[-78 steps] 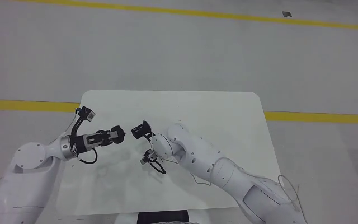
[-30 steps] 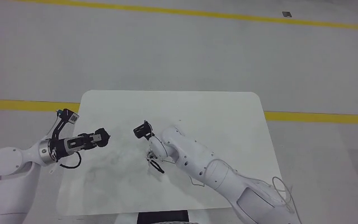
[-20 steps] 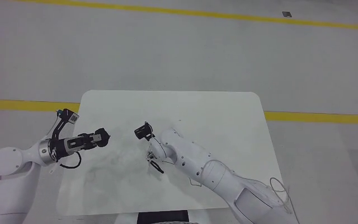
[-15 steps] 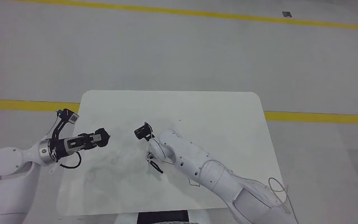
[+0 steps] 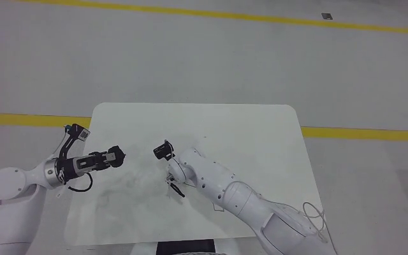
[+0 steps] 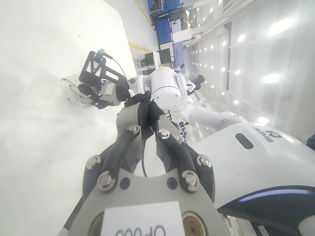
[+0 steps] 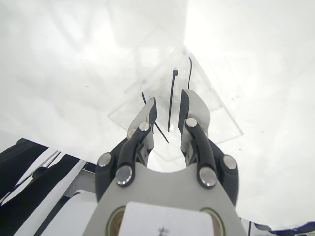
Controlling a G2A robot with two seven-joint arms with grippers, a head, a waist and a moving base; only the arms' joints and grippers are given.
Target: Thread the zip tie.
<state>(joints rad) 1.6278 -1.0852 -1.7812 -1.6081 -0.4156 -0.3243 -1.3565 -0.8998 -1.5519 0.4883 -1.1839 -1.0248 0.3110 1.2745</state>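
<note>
White worktop point(image 5: 255, 127) carried a clear plastic plate point(image 7: 221, 121). On it lay a thin, straight black zip tie point(image 7: 172, 87), its square head pointing away from the right gripper point(image 7: 168, 96), whose fingers stood spread either side. Well apart, the left gripper point(image 6: 144, 111) clamped a black crumpled piece point(image 6: 151, 108).

From my station I count one white rounded-corner table point(image 5: 255, 127), one clear flat plastic plate point(image 7: 221, 124), and three thin black plastic zip tie strips point(image 7: 171, 96), one showing its head.
</note>
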